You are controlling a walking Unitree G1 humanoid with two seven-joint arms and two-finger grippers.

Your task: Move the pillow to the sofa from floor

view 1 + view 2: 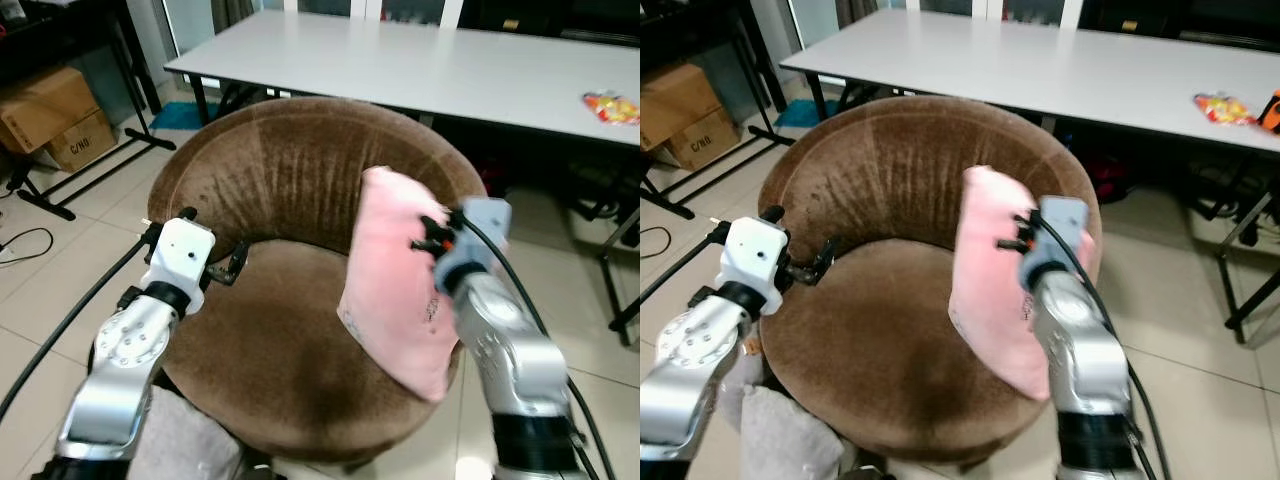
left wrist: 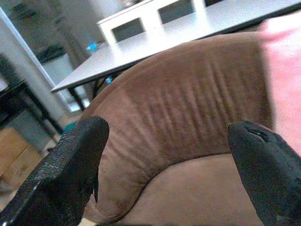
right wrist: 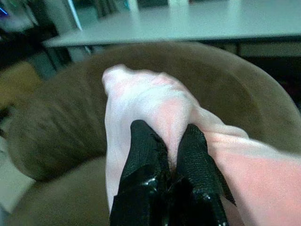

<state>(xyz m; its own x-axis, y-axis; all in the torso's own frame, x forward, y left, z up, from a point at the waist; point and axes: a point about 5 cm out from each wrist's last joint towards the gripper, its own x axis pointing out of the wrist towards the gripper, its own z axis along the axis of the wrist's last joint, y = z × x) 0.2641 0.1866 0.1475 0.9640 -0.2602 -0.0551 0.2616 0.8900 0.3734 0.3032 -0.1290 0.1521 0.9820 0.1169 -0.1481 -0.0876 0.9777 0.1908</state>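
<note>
Pink pillow, standing on edge on the right side of the brown round sofa, leaning against the backrest, lower corner reaching past the seat's front rim. Pinched at its upper right edge by the right claw, both black fingers squeezed together on a bunched fold of the fabric, most of the pillow hanging below and to the left of that claw. Fingertips on the fold, easy to make out from the head views, though the grey wrist housing covers the pillow's right edge.

Left claw spread wide and gripping nothing, over the left side of the seat cushion, pillow well apart to its right, just a pink strip at the frame edge in its wrist view. Both its fingers cut off by the frame.

Behind the sofa, beyond both claws, a long white surface with a colourful packet near its right end. Cardboard boxes far left of the left claw, on the tiled floor. Grey cloth below the left arm, partly hidden, unclear what it is.
</note>
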